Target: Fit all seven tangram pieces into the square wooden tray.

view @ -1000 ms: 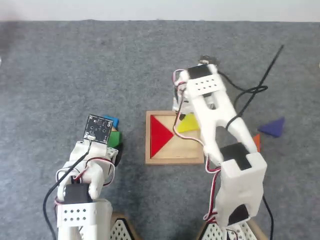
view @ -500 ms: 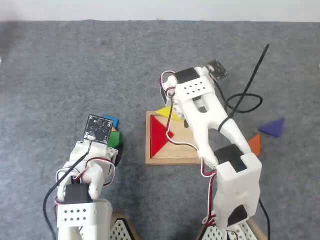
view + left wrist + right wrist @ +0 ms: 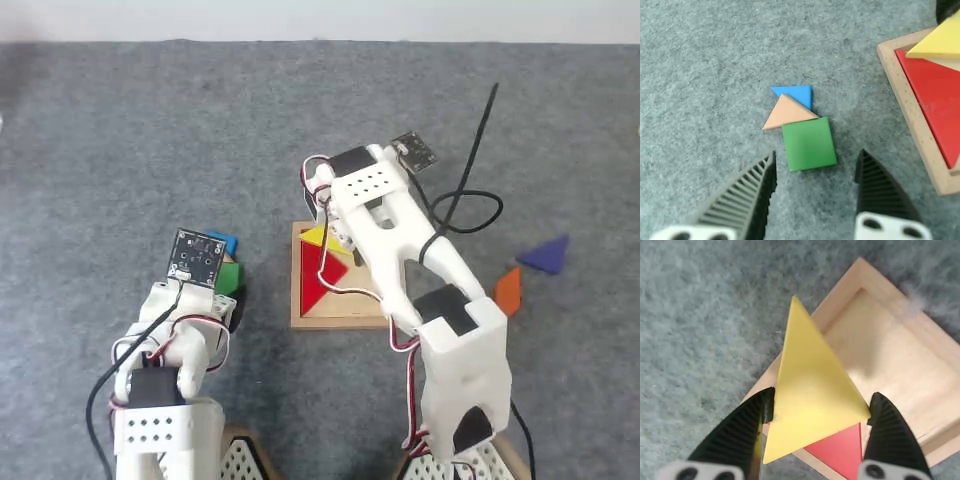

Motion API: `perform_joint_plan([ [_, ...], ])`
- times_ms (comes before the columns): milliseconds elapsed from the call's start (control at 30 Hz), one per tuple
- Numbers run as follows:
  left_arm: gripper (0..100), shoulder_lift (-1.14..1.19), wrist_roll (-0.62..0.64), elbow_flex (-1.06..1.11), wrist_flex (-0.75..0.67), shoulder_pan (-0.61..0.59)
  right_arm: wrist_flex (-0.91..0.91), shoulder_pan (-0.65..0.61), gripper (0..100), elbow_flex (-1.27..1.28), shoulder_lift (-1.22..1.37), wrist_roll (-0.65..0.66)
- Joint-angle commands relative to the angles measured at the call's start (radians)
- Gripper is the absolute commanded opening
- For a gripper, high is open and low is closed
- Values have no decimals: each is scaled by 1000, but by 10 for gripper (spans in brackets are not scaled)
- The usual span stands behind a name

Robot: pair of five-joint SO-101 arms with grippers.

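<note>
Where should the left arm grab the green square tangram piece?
Pinch the green square piece across its two free parallel side edges, coming straight down. It lies flat on the carpet, and the tan triangle piece touches a third edge, so avoid that axis.

Your work surface, seen from above: a grey, fibrous, felt-like mat point(image 3: 120, 120) reaching the 3, 6 and 9 o'clock edges of the high view. At 12 o'clock a narrow pale whitish band point(image 3: 320, 18) borders it. Light falls evenly on the mat.
</note>
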Motion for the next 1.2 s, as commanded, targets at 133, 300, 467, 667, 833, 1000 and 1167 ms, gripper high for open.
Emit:
perform_joint_plan([
  [133,248,3,11,-8,-21,3,-4,-10,335,-15,-18,-109],
  [300,248,3,11,-8,-21,3,-5,-7,335,-18,-19,-114],
  [467,248,3,11,-8,-21,3,-19,1,335,-58,-19,-104],
  [667,248,3,11,-8,-21,3,-24,1,335,-144,-19,6],
  [833,248,3,11,-8,-21,3,-15,-1,335,-164,-25,230],
  [1000,248,3,11,-8,-21,3,-8,-33,336,-169,-2,779],
  [1167,248,3,9,-8,-21,3,-15,-19,336,-169,88,1257],
])
